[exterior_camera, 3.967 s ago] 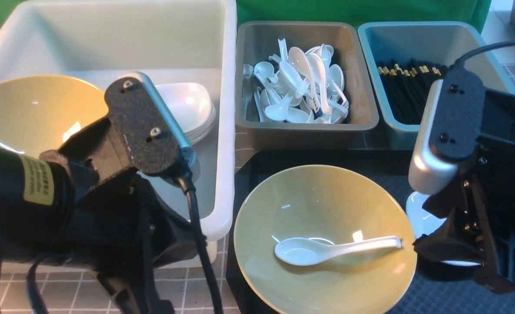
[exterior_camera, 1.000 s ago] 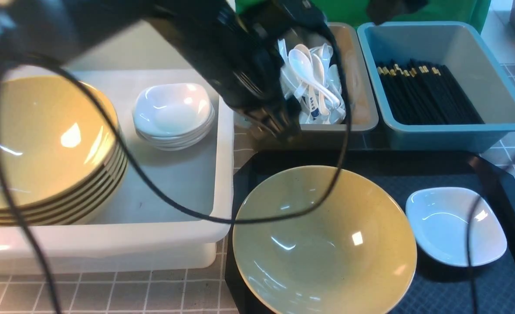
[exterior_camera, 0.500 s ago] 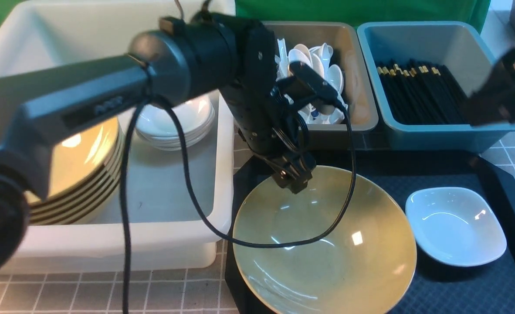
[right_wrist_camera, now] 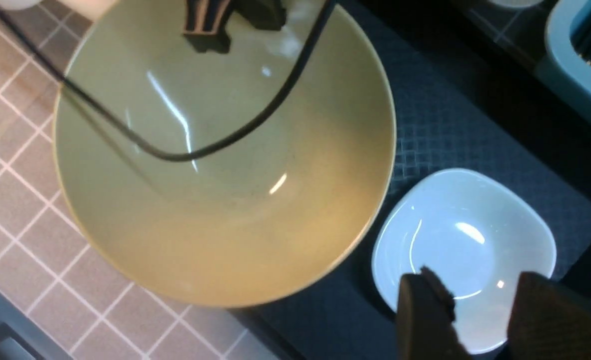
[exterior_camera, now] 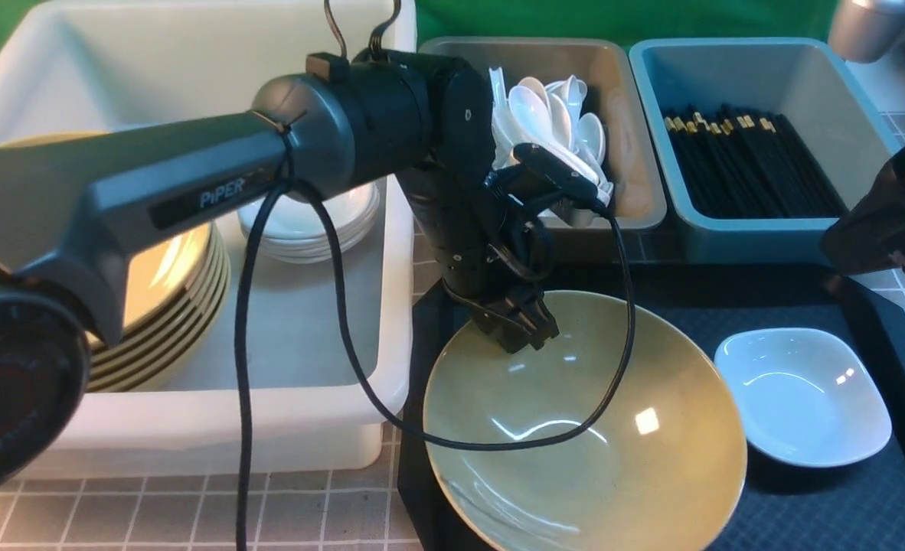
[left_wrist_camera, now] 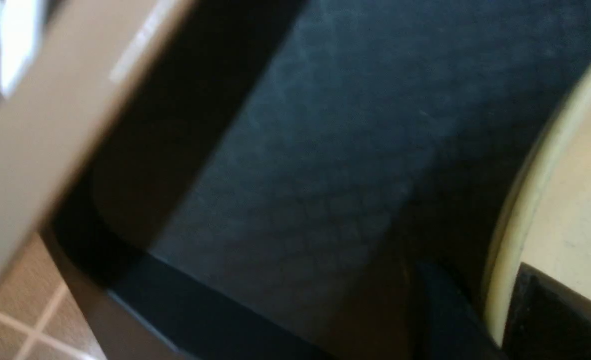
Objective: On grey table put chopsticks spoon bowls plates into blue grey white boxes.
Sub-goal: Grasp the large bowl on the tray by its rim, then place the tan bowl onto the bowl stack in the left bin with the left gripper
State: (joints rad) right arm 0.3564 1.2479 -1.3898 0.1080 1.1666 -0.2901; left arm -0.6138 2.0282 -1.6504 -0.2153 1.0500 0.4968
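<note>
- Now the left gripper [exterior_camera: 525,340] has closed, its fingers pinching the rim of the yellow bowl [exterior_camera: 590,428], which has slid slightly rightwards on the black tray [exterior_camera: 866,505]!
- The right gripper [right_wrist_camera: 475,305] stands part-open, gripping nothing, above the white plate [right_wrist_camera: 455,240] beside the bowl.
- The spoon has left the bowl, so these two remain on the tray, probably bound for the white box [exterior_camera: 269,417].

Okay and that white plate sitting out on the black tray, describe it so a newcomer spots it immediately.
Find the black tray in front of the teal box. On it, right of the big yellow bowl, sits one small white rounded-square dish, alone, unlike the stacked ones.
</note>
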